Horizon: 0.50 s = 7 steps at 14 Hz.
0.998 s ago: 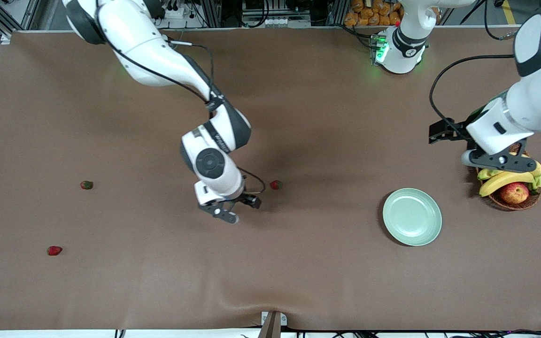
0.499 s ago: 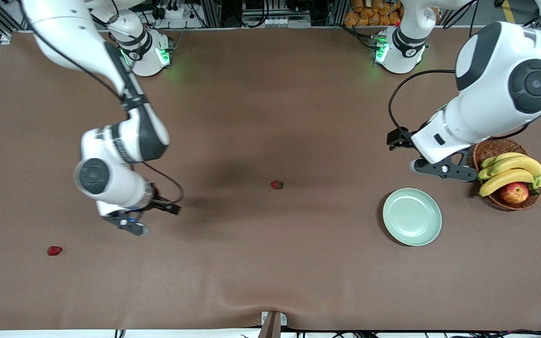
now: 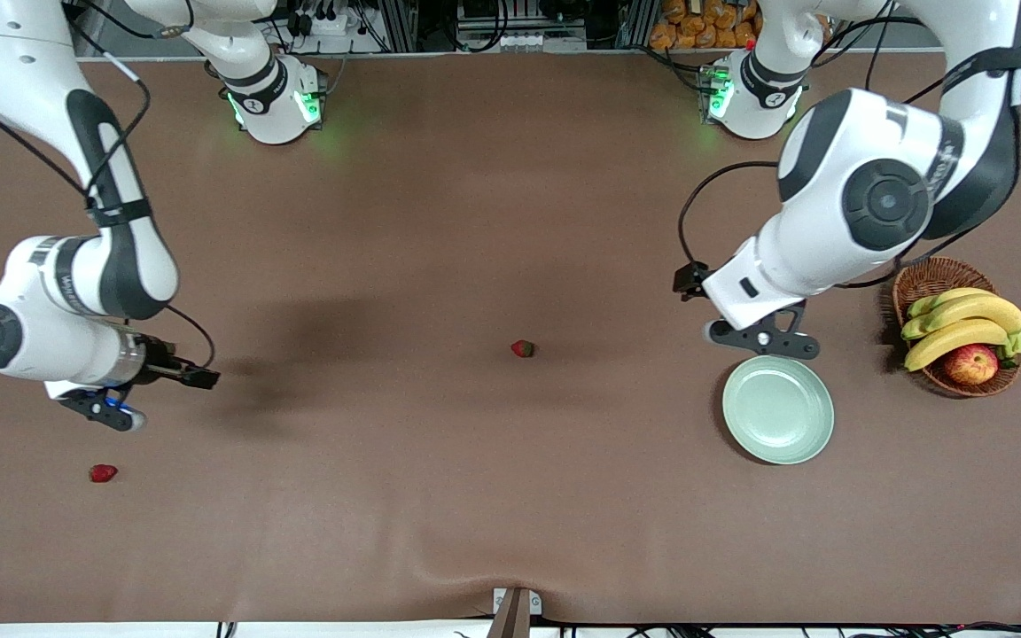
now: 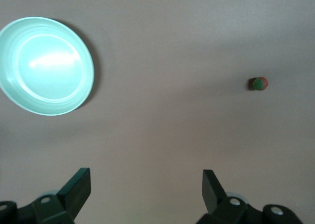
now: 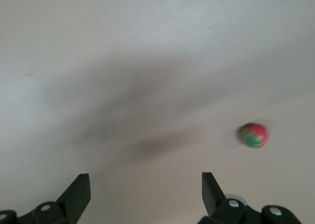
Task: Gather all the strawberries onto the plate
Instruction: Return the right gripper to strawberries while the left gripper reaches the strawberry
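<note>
The pale green plate (image 3: pixel 778 409) (image 4: pixel 45 65) lies toward the left arm's end of the table. One strawberry (image 3: pixel 522 348) (image 4: pixel 258 83) sits mid-table. Another strawberry (image 3: pixel 103 473) lies toward the right arm's end, nearer the front camera. The right wrist view shows a red and green strawberry (image 5: pixel 253 135) on the cloth, off to one side of the fingers. My right gripper (image 3: pixel 105 406) (image 5: pixel 146 180) hangs open and empty over bare cloth. My left gripper (image 3: pixel 763 339) (image 4: pixel 146 178) hangs open and empty over the cloth at the plate's rim.
A wicker basket (image 3: pixel 918 288) with bananas (image 3: pixel 962 323) and an apple (image 3: pixel 971 363) stands beside the plate at the left arm's end. Brown cloth (image 3: pixel 475 496) covers the table. The arm bases (image 3: pixel 271 97) stand along the edge farthest from the front camera.
The right arm swung from mid-table toward its own end and now covers the spot where a third strawberry lay. The left arm moved from over the basket to the plate's rim.
</note>
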Each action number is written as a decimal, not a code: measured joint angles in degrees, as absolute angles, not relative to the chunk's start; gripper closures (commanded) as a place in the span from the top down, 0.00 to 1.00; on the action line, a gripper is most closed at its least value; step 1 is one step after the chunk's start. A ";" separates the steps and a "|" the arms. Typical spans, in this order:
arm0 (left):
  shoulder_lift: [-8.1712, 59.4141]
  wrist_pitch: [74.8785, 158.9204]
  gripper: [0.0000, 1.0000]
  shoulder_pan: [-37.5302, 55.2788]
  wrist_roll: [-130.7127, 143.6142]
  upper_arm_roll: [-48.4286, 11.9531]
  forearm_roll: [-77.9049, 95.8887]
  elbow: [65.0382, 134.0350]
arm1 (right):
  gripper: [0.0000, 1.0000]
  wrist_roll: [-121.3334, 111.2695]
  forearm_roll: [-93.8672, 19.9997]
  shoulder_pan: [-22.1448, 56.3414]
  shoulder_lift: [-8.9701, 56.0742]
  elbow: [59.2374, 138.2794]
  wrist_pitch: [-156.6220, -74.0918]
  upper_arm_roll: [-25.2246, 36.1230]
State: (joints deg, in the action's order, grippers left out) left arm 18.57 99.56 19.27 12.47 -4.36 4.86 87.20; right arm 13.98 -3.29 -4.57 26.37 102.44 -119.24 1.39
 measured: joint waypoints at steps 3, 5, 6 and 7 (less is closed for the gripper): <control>21.08 103.29 1.00 23.21 17.84 -4.43 4.90 87.19 | 1.00 7.40 -3.14 -9.55 26.31 105.42 -122.03 1.36; 22.99 106.31 1.00 25.70 20.48 -4.42 4.90 87.19 | 1.00 5.26 -2.13 -10.94 26.12 109.21 -127.43 1.36; 23.99 107.74 1.00 26.52 21.43 -4.43 4.90 87.18 | 1.00 4.76 -1.66 -11.21 25.96 111.41 -130.33 1.35; 25.01 109.17 1.00 27.05 22.51 -4.42 4.90 87.18 | 1.00 4.17 -1.09 -11.25 25.74 113.74 -133.36 1.35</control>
State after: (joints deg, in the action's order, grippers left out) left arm 25.01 109.17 27.05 22.51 -4.42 4.90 87.18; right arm 4.17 -1.09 -11.25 25.74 113.74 -133.36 1.35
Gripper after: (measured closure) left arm 0.000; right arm 0.000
